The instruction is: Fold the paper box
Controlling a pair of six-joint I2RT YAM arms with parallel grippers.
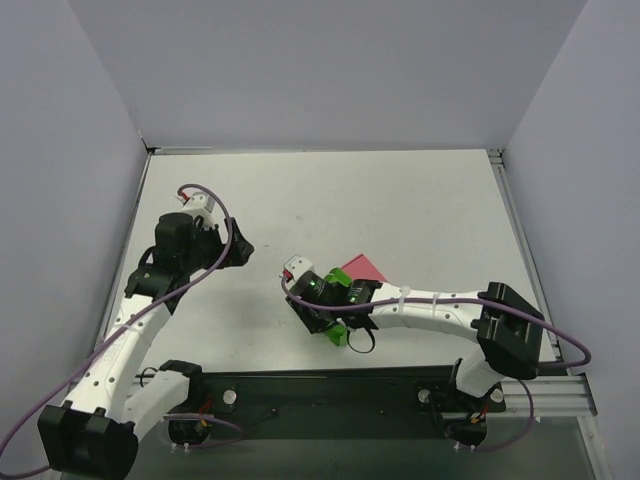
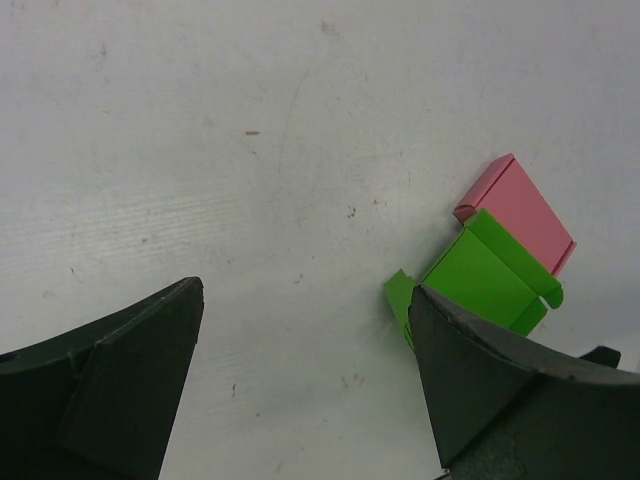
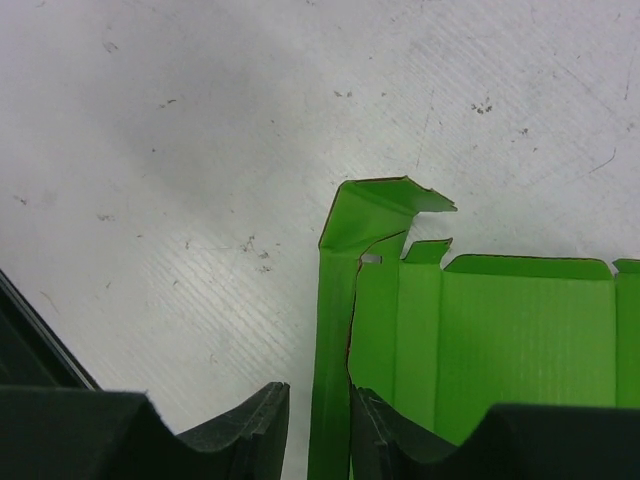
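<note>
My fingers (image 2: 120, 390) stand wide apart over the white table (image 2: 250, 150), holding nothing. Past my right-hand finger lies the paper box (image 2: 485, 278) (bright green, flaps out), overlapping a pink box (image 2: 520, 205) behind it.

The box (image 2: 478, 278) lies on the desk (image 1: 400, 200), near its front edge and a bit right of the middle. A second flat box (image 2: 520, 208) lies just behind it, touching it and partly under it. The right gripper (image 3: 318, 425) sits over the box's left side, with one wall of the box between its jaws. The left gripper (image 2: 305, 385) is well to the left of the box.
</note>
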